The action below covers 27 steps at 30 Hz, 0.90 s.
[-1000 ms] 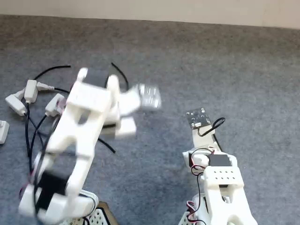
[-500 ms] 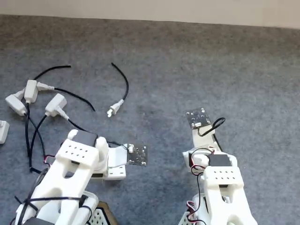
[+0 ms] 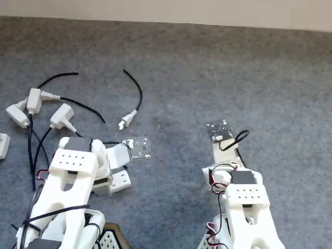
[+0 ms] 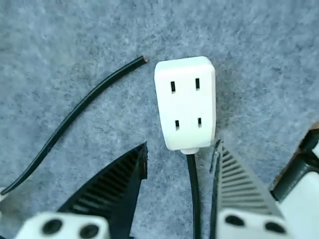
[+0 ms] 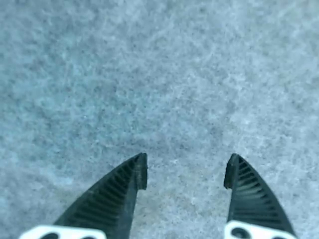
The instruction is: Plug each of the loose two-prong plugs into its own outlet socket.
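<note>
Seeing left gripper [image 4: 180, 149] spread wide, holding nothing, just short of a white outlet socket [image 4: 185, 102] lying flat on grey carpet [image 4: 259, 45]; socket's black cord [image 4: 193, 194] passing back between the jaws. Spotting a bare-ended black wire [image 4: 75, 114] just beside that socket. Reading right gripper [image 5: 187, 159] as spread too, empty, over carpet. In high view, finding loose two-prong plug [image 3: 124, 122] at 9 o'clock of centre, unplugged, apart from socket cluster [image 3: 34, 99] farther out at 9 o'clock.

Grey carpet [image 3: 218, 62]; loose plug [image 3: 124, 122]; outlet block [image 4: 185, 102]; cords [image 3: 136, 88]
</note>
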### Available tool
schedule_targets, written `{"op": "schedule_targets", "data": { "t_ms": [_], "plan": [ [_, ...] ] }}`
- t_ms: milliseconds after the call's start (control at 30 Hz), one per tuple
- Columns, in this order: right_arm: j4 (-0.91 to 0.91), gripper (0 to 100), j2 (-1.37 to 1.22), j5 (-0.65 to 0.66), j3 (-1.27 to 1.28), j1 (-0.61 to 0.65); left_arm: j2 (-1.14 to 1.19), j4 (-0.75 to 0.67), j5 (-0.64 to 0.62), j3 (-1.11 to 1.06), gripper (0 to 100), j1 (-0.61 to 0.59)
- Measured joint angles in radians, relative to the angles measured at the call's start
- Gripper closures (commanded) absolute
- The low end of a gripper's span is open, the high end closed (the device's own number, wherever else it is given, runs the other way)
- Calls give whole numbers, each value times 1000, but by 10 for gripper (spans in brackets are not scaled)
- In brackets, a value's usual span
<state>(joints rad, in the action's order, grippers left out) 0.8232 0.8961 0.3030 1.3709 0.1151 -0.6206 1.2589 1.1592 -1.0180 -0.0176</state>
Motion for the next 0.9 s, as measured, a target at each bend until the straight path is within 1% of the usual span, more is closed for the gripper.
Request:
{"op": "schedule_targets", "data": {
  "t_ms": [167, 233, 300, 367, 467, 567, 700, 767, 833, 900],
  "plan": [
    [0, 749, 0, 0, 0, 0, 0, 0, -2, 25, 777, 2],
    [0, 749, 0, 0, 0, 0, 2, -8, -46, 84, 776, -31],
    [0, 749, 0, 0, 0, 0, 2, -37, -144, 160, 776, -75],
    [23, 749, 0, 0, -3, 6, 2, -55, -272, 222, 776, -109],
    [92, 749, 0, -2, -52, 15, 8, -94, -470, 269, 776, -137],
    [192, 749, 0, -31, -170, 64, 60, -153, -624, 296, 776, -186],
    [338, 749, -21, -106, -368, 209, 203, -230, -816, 350, 773, -276],
    [365, 749, -95, -147, -474, 288, 301, -244, -911, 394, 772, -304],
    [373, 749, -212, -180, -580, 356, 400, -247, -974, 437, 772, -324],
    [373, 749, -358, -219, -700, 404, 486, -249, -999, 483, 772, -345]
  ]
}}
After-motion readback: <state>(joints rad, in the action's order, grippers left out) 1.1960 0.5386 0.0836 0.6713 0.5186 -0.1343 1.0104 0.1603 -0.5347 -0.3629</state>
